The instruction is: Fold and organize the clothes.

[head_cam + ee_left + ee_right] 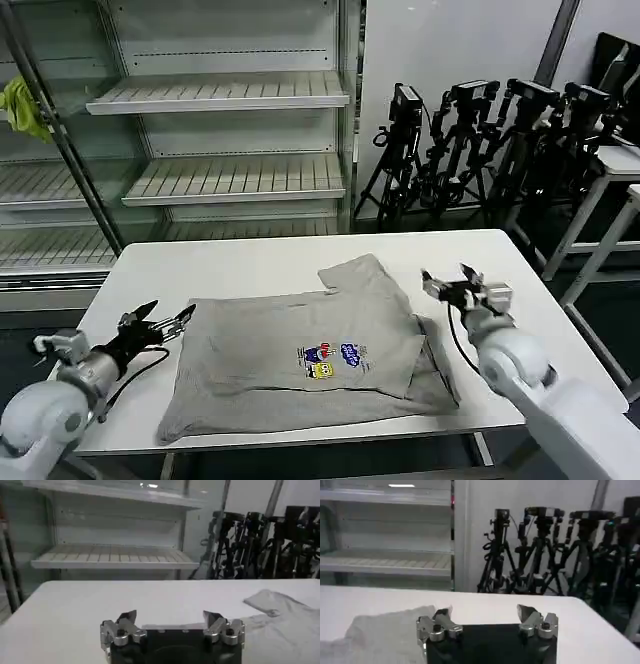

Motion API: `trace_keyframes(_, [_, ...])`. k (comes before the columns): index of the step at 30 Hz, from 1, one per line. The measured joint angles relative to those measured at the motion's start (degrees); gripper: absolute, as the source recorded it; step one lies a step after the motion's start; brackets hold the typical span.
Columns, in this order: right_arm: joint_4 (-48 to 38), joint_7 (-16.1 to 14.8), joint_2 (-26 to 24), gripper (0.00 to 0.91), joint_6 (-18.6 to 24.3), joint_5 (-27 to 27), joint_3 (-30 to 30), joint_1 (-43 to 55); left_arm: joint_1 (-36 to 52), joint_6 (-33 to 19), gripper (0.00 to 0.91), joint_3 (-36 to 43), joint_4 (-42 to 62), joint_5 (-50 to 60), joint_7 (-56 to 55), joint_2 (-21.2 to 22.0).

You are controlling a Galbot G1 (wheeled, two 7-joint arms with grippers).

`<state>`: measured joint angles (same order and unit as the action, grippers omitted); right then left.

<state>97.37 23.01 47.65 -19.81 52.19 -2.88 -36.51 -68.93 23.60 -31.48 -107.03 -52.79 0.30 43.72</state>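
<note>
Your left gripper (pixel 172 318) and right gripper (pixel 449 283) flank the shirt (pixel 310 350), jaws released; tripods (pixel 470 140) crowd behind the counter (pixel 250 265).

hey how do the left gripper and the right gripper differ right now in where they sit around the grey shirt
The left gripper sits beside the grey shirt near its left edge, low over the white table; the right gripper sits off the shirt's right side, farther back, level with the folded-over sleeve. The left gripper's fingers point right toward the shirt; the right gripper's point toward the table's far side. Both are open, empty, and apart from the cloth.
</note>
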Motion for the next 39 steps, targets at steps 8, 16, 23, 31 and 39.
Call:
trace_keyframes(8, [-13.2, -4.5, 8.8, 0.907, -1.1, -0.3, -6.2, 11.3, 7.7, 0.2, 0.907, 6.3, 6.0, 1.2, 0.6, 1.2])
trace_keyframes(16, [-25.6, -6.7, 17.2, 0.907, -2.8, -2.0, -8.3, 17.7, 11.2, 0.4, 0.907, 9.8, 9.3, 2.6, 0.7, 2.4])
trace_keyframes(23, [-33.5, -7.6, 22.9, 0.907, -4.3, -4.1, -8.9, 19.6, 12.3, 0.5, 0.907, 10.9, 10.8, 3.5, 1.1, 2.6])
trace_keyframes(31, [-37.9, -8.2, 26.4, 0.907, -4.7, -6.3, -9.2, 20.2, 12.6, 0.3, 0.907, 11.8, 12.2, 4.6, 1.5, 2.6])
trace_keyframes(39, [-39.9, -8.4, 27.8, 0.907, -4.9, -8.0, -8.7, 20.2, 12.5, -0.1, 0.675, 12.9, 13.1, 5.8, 2.0, 3.2])
